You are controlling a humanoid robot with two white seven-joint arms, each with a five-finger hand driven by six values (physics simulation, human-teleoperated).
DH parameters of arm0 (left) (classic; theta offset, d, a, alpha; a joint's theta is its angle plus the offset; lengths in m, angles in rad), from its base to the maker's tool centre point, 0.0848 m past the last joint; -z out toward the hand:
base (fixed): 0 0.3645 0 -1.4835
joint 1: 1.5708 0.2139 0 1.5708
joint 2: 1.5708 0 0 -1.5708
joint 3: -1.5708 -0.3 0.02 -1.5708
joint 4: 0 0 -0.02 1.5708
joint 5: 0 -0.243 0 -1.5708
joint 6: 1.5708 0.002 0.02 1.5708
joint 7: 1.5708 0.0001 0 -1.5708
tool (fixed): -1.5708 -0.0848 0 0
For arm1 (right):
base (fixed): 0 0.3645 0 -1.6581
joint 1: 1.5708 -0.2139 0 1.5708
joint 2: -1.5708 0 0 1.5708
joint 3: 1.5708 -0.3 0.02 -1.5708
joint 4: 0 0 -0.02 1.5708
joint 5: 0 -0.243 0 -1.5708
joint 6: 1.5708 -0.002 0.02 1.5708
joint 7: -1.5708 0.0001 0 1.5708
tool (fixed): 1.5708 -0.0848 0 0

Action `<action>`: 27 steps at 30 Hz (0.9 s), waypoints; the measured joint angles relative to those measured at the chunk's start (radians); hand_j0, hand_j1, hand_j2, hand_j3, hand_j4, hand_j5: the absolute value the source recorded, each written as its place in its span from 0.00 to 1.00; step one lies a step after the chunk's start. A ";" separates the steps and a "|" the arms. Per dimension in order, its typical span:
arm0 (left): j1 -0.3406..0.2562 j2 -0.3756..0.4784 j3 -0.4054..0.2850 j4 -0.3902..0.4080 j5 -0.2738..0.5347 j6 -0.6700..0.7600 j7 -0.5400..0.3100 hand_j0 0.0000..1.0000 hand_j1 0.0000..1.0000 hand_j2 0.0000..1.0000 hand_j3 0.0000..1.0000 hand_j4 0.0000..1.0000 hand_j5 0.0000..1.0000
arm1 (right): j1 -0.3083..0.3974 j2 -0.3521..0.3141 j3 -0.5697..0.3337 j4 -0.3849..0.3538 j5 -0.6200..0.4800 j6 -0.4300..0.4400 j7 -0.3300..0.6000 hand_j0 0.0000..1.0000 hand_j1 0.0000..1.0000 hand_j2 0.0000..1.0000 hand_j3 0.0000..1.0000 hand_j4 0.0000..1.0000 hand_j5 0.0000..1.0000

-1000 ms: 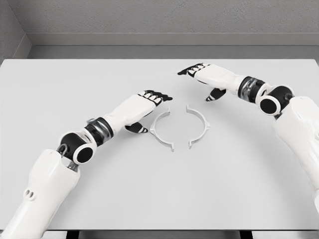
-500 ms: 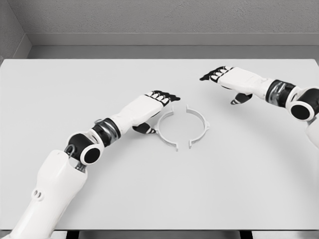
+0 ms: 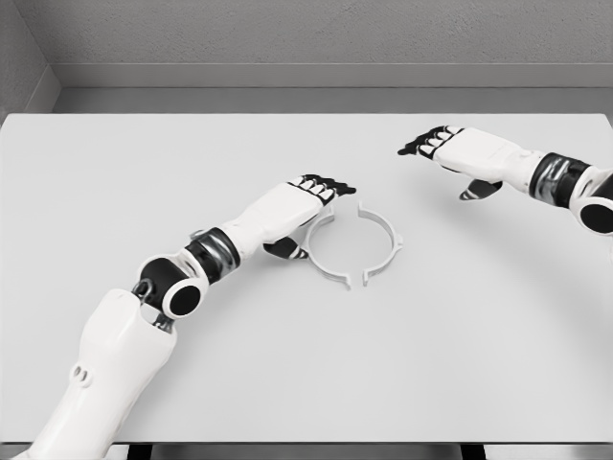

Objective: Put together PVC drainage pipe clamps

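Two clamp halves nearly meet at the centre of your table

Two thin white half-ring PVC clamp pieces lie flat near the middle of the pale grey table [image 3: 144, 172], curved sides facing outward so that together they outline an almost complete circle. You see the left half-ring [image 3: 320, 257] and the right half-ring [image 3: 380, 241] close at both ends, with a narrow gap visible at the near joint and another at the far joint, where small flanged tabs stick out.

Your left hand [image 3: 297, 204], white with black fingertips, comes in from the lower left and rests palm down at the outer edge of the left half-ring. Its fingers [image 3: 324, 185] are extended and only lightly bent over the far end of that piece; its thumb points down beside the curve. You cannot tell whether it actually touches the piece, and it grips nothing.

Your right hand [image 3: 458, 153] hangs over the far right part of the table, well apart from the right half-ring. Its fingers are loosely extended toward the left, thumb hanging below, holding nothing.
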 measured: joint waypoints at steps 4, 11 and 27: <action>0.000 -0.006 0.000 0.001 -0.001 0.000 0.000 1.00 1.00 1.00 1.00 1.00 1.00 | 0.002 -0.002 0.003 -0.007 0.001 0.000 0.001 1.00 1.00 1.00 1.00 1.00 1.00; 0.000 -0.019 0.000 0.003 -0.004 0.000 0.000 1.00 1.00 1.00 1.00 1.00 1.00 | 0.025 -0.010 -0.002 -0.041 0.000 0.000 0.004 1.00 1.00 1.00 1.00 1.00 1.00; 0.011 -0.005 0.012 -0.009 0.003 0.006 0.000 1.00 1.00 1.00 1.00 1.00 1.00 | 0.026 -0.068 -0.026 -0.077 0.000 0.003 0.002 1.00 1.00 1.00 1.00 1.00 1.00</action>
